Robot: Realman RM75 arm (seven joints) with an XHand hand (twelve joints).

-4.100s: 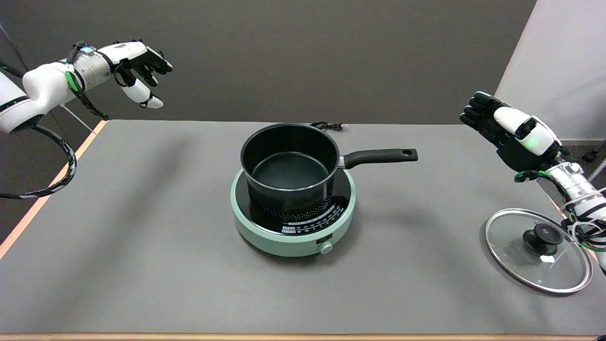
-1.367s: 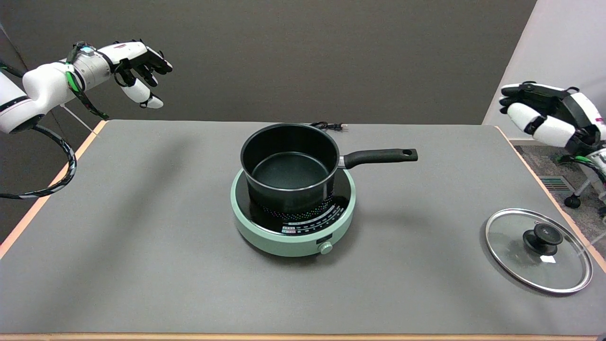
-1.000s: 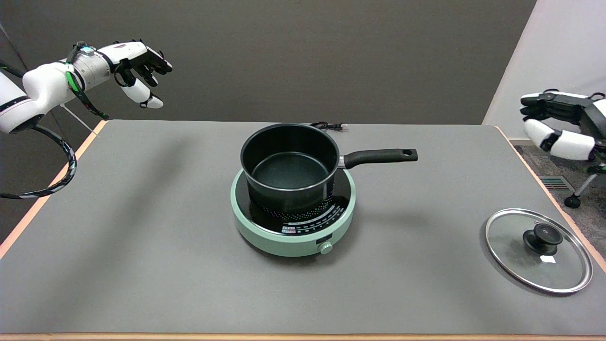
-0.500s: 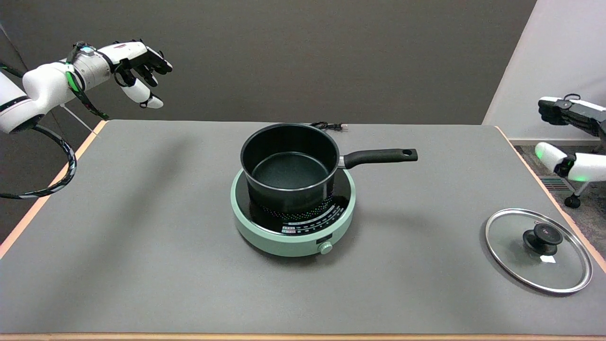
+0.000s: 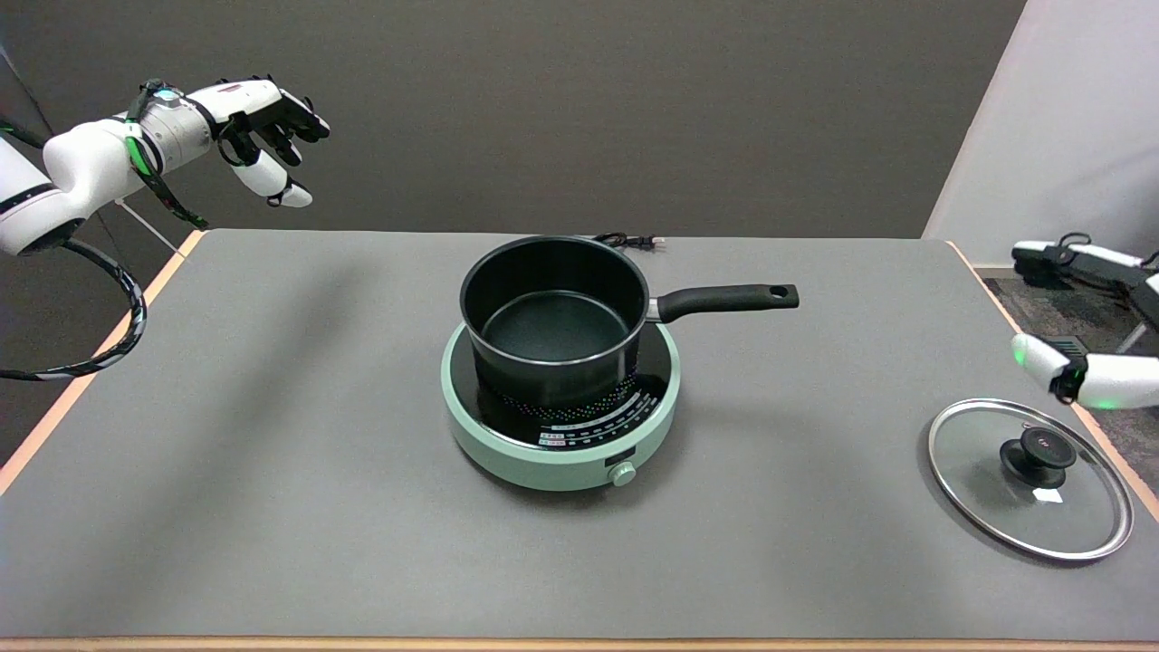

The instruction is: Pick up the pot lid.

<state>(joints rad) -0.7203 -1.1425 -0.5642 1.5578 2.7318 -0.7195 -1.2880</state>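
At the right edge of the picture the right hand [image 5: 1100, 326] hangs in the air above the tabletop [image 5: 272, 453], only partly in view, with its fingers spread wide apart and nothing between them: dark upper fingers [image 5: 1050, 258] reach leftward, and well below them a white fingertip with a green glow points the same way. Just beneath that lower finger, near the right front corner of the tabletop, lies the pot lid [image 5: 982, 489], a round glass disc with a metal rim, flat on the grey surface with its black knob [image 5: 1039, 455] standing upright in the middle and a small white tag beside the knob. The hand does not touch the lid or the knob. Well to the left, at the centre of the tabletop, a black pot [image 5: 552, 317] sits uncovered on a pale green round hotplate [image 5: 507, 453], its long black handle [image 5: 729, 299] pointing to the right toward the lid's side. A small knob [image 5: 622, 474] sits on the front of the hotplate. A black cable [image 5: 627, 241] lies at the far edge of the tabletop behind the pot.
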